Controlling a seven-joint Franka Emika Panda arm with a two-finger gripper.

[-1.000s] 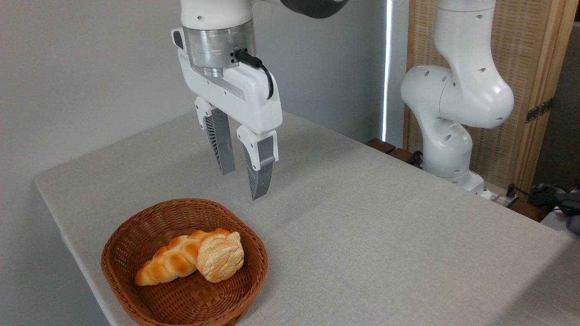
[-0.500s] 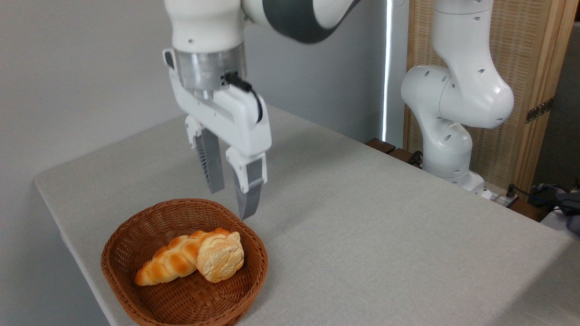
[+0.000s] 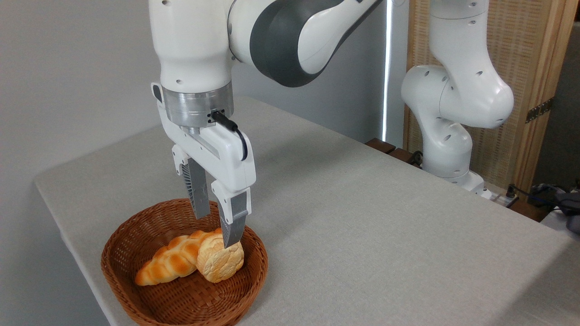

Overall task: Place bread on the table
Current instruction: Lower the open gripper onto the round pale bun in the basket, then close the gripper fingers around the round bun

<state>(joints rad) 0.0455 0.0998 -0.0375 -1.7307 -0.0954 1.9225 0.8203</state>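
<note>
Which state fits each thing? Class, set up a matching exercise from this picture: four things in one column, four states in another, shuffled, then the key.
Things:
1. bun
2. loaf
3. basket
4. pincer

States:
A. brown wicker, standing on the table
B. open, fingers pointing down into the basket
C. orange-brown, braided, lying in the basket
D. round, pale golden, leaning against the braided one

Pairs: 1-D, 2-C, 3-A, 4-B
</note>
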